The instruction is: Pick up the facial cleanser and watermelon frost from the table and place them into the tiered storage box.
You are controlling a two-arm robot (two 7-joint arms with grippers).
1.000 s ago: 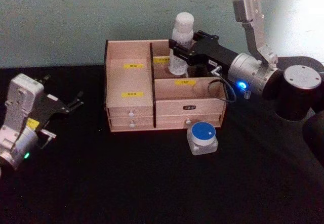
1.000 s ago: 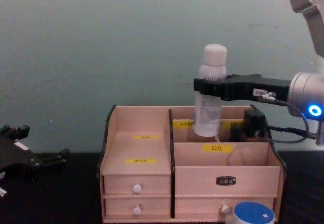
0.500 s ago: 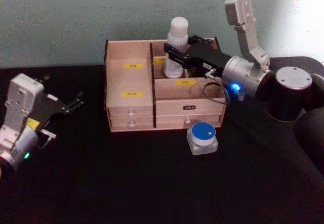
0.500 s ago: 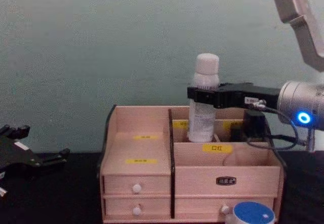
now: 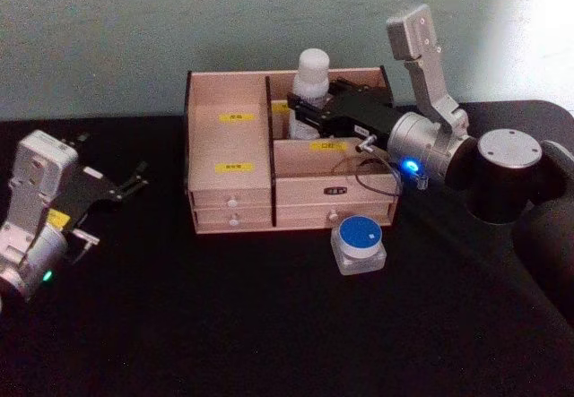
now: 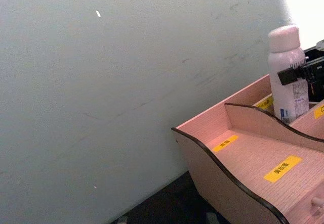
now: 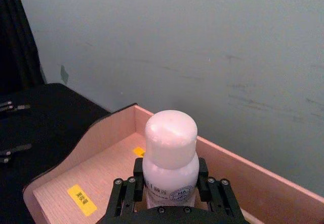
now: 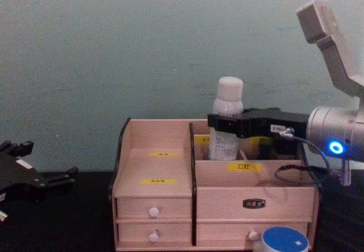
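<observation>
We observe the right gripper [image 5: 309,115] closed on the tall slim white cylindrical facial cleanser bottle with the rounded white cap [image 5: 313,74], its black fingers clamping the bottle body just below the shoulder, as the right wrist view confirms [image 7: 170,155]. Compared with one second ago, the bottle has come down and shifted toward the robot's left. In the chest view its lower end previously hung above the partition, whereas now the bottle [image 8: 226,121] sits upright and lower inside the rear right compartment of the light wooden tiered storage box with black edges and yellow labels [image 5: 229,146], with its base hidden behind the labelled divider. We cannot tell whether the base touches the compartment floor. We judge the first placement to be nearly complete. The next action should be to confirm seating, then release and retract upward without tipping the bottle. The squat clear watermelon frost jar with the flat blue lid [image 5: 360,243] stands on the black table [image 5: 224,325] just in front of the box's right drawers and is not yet handled. The left gripper [image 5: 121,184] rests open and empty at the robot's left, well apart from the box.
</observation>
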